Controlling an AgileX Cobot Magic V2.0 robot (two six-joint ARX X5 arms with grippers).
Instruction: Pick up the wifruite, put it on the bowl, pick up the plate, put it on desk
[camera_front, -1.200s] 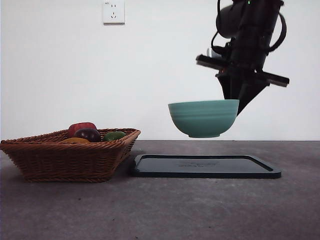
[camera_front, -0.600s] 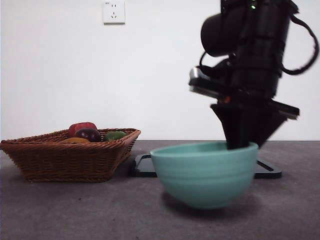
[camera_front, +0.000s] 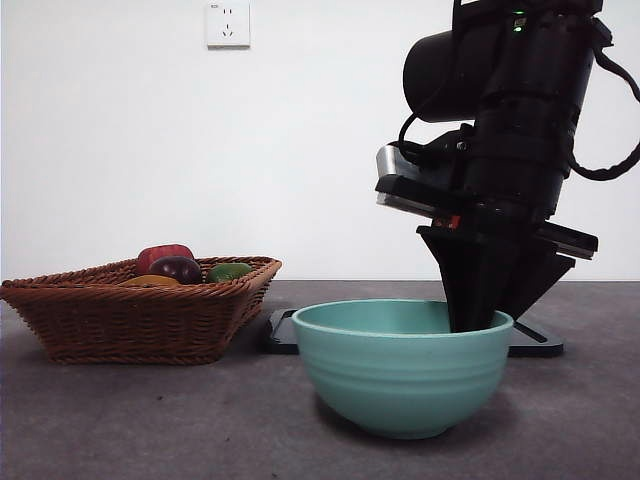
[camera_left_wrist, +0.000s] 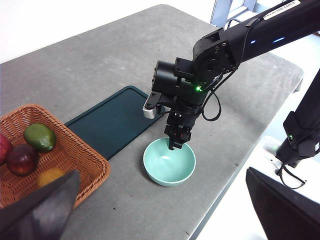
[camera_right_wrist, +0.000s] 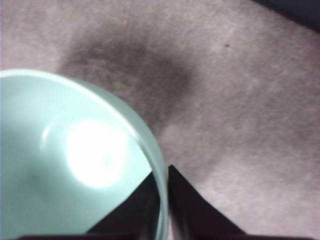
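The mint-teal bowl (camera_front: 400, 368) stands upright on the grey desk (camera_front: 150, 420), in front of the dark flat plate (camera_front: 535, 342). My right gripper (camera_front: 470, 318) comes down from above and is shut on the bowl's rim (camera_right_wrist: 150, 150), one jaw inside and one outside. The wifruite (camera_left_wrist: 50, 176), small and orange-brown, lies in the wicker basket (camera_left_wrist: 85, 155) beside a dark red fruit and a green one. In the front view the wifruite (camera_front: 150, 281) only peeks over the basket edge. High above the table, my left gripper (camera_left_wrist: 162, 171) hangs open and holds nothing.
The basket (camera_front: 140, 315) stands left of the plate (camera_left_wrist: 115, 120), close to its edge. The right arm (camera_left_wrist: 240, 40) reaches in across the desk's right side. The desk edge (camera_left_wrist: 235, 165) runs close beside the bowl (camera_left_wrist: 169, 162).
The right gripper carried the bowl from above the plate forward and down; it now stands on the desk in front of the plate, still gripped.
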